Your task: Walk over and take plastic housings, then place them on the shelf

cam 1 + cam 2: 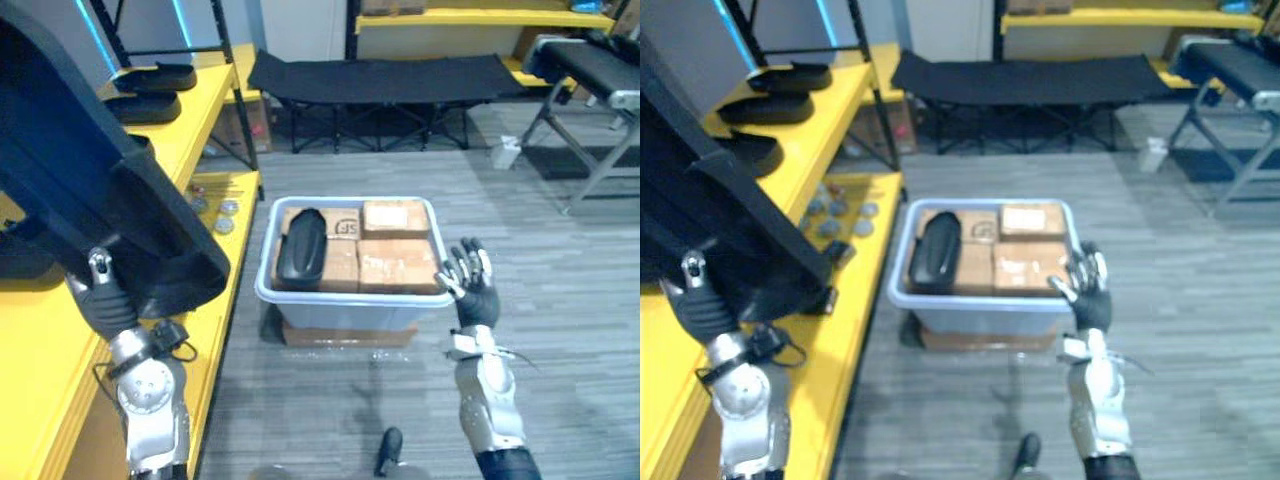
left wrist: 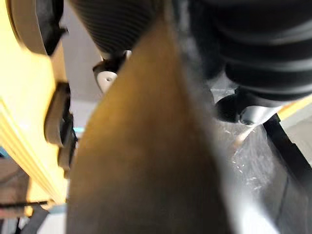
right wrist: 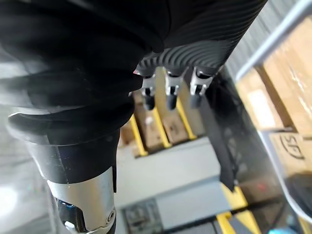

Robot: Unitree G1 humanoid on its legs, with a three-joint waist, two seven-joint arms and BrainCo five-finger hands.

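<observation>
While your left hand, whose grip I cannot tell, bears a black housing above the shelf's front edge, likely to clear it, your right hand idles spread-fingered beside the bin's near right corner.

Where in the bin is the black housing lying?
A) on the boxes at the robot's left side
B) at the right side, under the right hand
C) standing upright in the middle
A: the housing lies on the boxes along the left side of the bin.
</observation>
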